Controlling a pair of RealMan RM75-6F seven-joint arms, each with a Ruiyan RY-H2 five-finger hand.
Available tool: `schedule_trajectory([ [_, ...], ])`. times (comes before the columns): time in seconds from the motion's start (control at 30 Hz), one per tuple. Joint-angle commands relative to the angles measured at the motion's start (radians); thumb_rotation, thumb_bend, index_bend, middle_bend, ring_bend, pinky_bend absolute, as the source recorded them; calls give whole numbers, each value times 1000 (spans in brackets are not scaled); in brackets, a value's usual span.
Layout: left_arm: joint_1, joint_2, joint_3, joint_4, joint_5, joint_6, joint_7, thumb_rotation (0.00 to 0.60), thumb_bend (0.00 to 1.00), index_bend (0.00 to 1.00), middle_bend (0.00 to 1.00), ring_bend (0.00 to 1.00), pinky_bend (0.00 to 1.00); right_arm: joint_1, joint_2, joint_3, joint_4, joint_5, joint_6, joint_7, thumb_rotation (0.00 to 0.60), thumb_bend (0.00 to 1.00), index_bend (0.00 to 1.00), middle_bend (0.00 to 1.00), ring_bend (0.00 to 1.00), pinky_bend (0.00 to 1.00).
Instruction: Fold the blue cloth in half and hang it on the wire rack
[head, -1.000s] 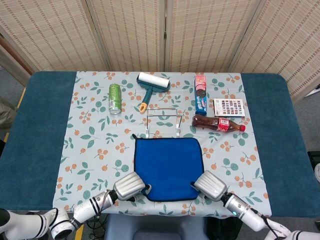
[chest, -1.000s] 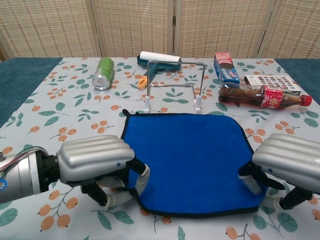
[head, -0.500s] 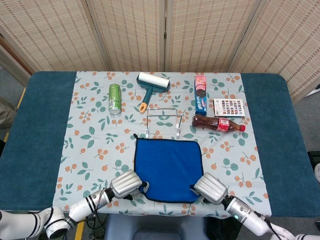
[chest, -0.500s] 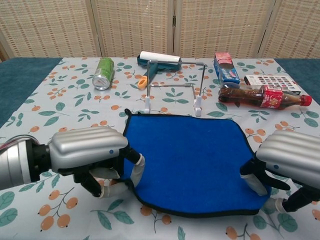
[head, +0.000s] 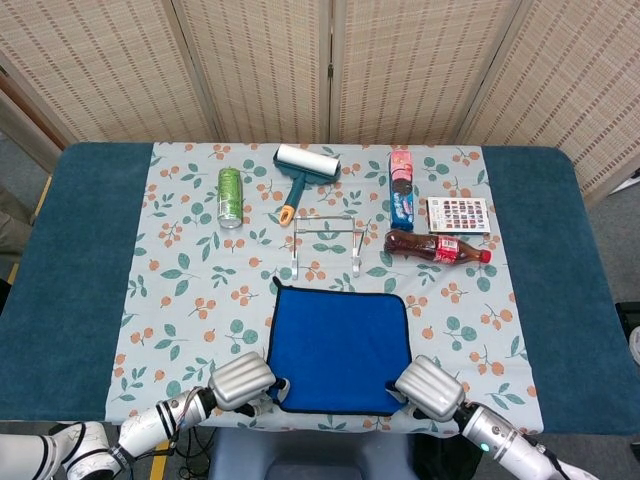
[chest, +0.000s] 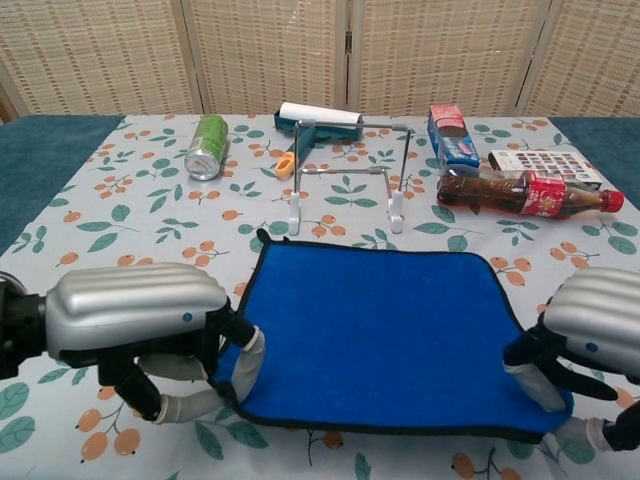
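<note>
Silver-shelled, the left hand (chest: 150, 325) grips the near left corner of the blue cloth (chest: 380, 335), its fingers curled under the black-trimmed edge, and the right hand (chest: 590, 345) holds the near right corner the same way, pinching the hem. Between them the cloth lies spread and unfolded on the floral tablecloth (head: 180, 290) at the table's near edge, its far edge just short of the wire rack (chest: 345, 175). That rack stands upright on white feet, bare, a little beyond the cloth. Past it lies a lint roller (head: 300, 175) with a teal handle and orange tip, its handle end near the rack's top bar. A green can (head: 230, 196) lies on its side to the left of the roller, well apart from the cloth. To the right of the rack a cola bottle (head: 437, 246) with dark liquid inside and a red cap lies flat, just beyond the cloth's far right corner; behind it are a cookie box (head: 401, 187) and a small colour-swatch card (head: 458, 215). Woven screens (head: 330, 65) close off the background.
</note>
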Motion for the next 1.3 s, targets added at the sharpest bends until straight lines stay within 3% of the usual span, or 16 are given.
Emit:
schedule_trajectory([
  [0.03, -7, -20, -27, 16, -28, -16, 6, 600, 481, 572, 982, 937, 1000, -3, 0, 13, 1, 19, -1, 0, 600, 358, 655, 835, 846, 993],
  [0.8, -113, -112, -209, 194, -301, -217, 15, 600, 481, 566, 979, 932, 1000, 36, -63, 158, 64, 235, -89, 9, 600, 365, 654, 835, 846, 993],
  [1.3, -179, -155, -274, 313, -482, -327, 67, 600, 481, 555, 976, 930, 1000, 97, -107, 223, 140, 315, -154, -4, 600, 366, 655, 834, 846, 993],
])
